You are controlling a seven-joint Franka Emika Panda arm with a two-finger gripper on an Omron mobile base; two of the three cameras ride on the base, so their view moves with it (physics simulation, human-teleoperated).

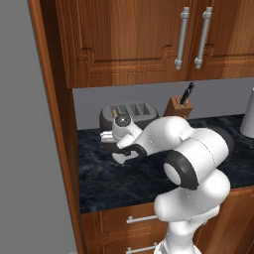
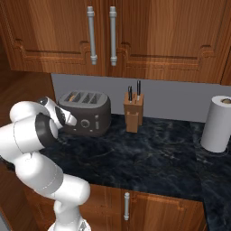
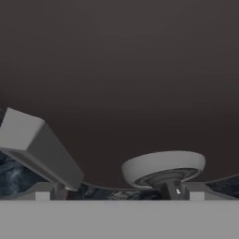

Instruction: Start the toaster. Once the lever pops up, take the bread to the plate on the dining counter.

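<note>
Black marbled counter [image 2: 149,158] under wooden cabinets, toaster [image 2: 85,113] set at its back left beside knife block [image 2: 134,113], paper towel roll [image 2: 218,122] seen from right base, fingers [image 3: 119,196] spread wide, empty, pressed close to toaster's dark front with lever [image 3: 35,144] and knob [image 3: 163,169] seen from hand.

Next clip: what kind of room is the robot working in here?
A home-style kitchen, rendered in simulation. A toaster and a wooden knife block stand on a black marbled counter under wooden wall cabinets, with a paper towel roll at the right.
</note>
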